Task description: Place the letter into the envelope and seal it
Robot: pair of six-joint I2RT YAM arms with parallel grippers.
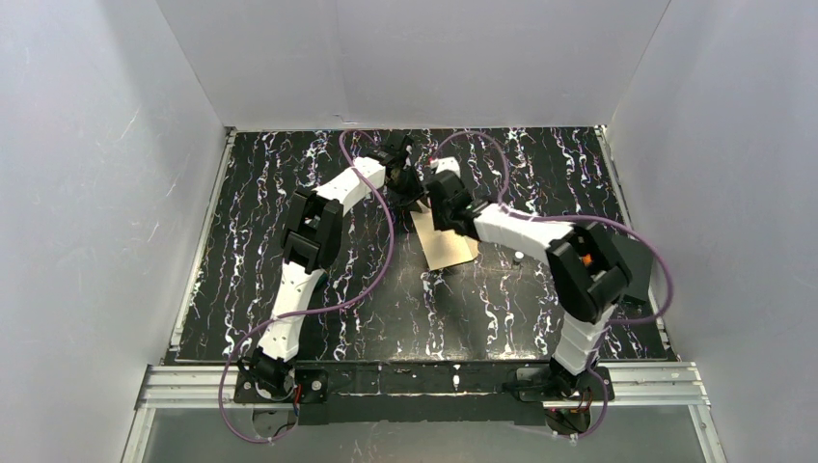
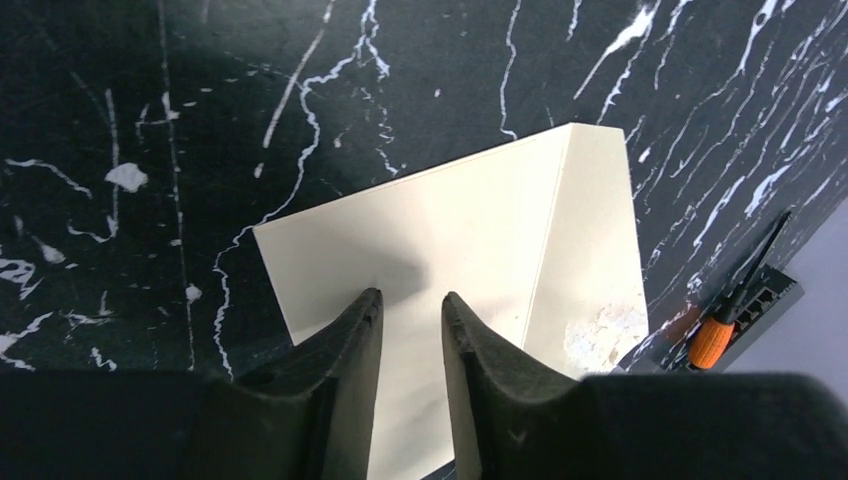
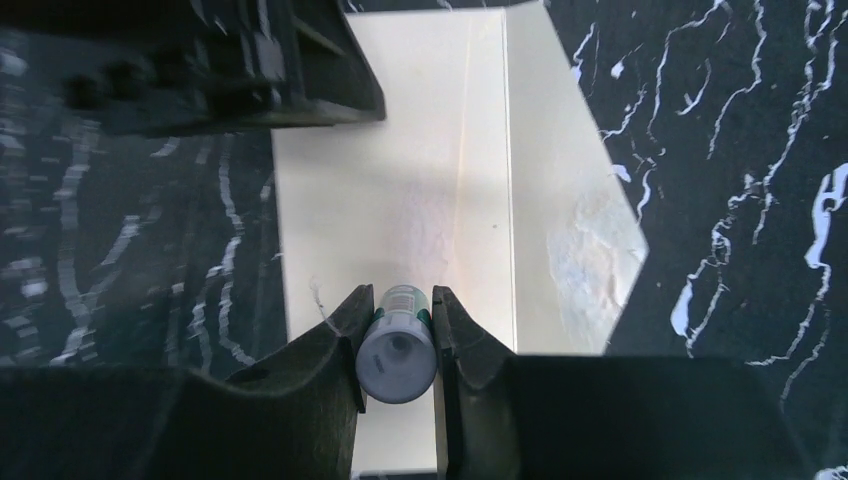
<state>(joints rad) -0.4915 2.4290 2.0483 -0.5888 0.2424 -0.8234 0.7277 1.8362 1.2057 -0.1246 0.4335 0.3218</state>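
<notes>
White walls (image 1: 96,193) box in a black, white-veined counter (image 1: 251,193). The left arm (image 1: 309,241) and right arm (image 1: 579,270) meet over its far middle. There the envelope (image 3: 420,180) lies flat, its flap (image 3: 570,180) open to one side. No separate letter shows in either wrist view. The sheet reads tan from overhead, so I cannot tell whether the letter is already inside.

The left gripper (image 2: 412,305) rests on the envelope, jaws a little apart and holding nothing. The right gripper (image 3: 395,300) is clamped on a glue stick (image 3: 398,350) pointed down over the envelope's body. A rough glue patch (image 3: 590,260) marks the flap.

The left fingertips steady the envelope; without them, a stroke of the stick would likely drag or turn it. Glue laid on the body instead of the flap would smear. A crooked fold would leave the seal gaping.

Count: two arms, two grippers, one envelope, one flap, one glue stick, one patch.
</notes>
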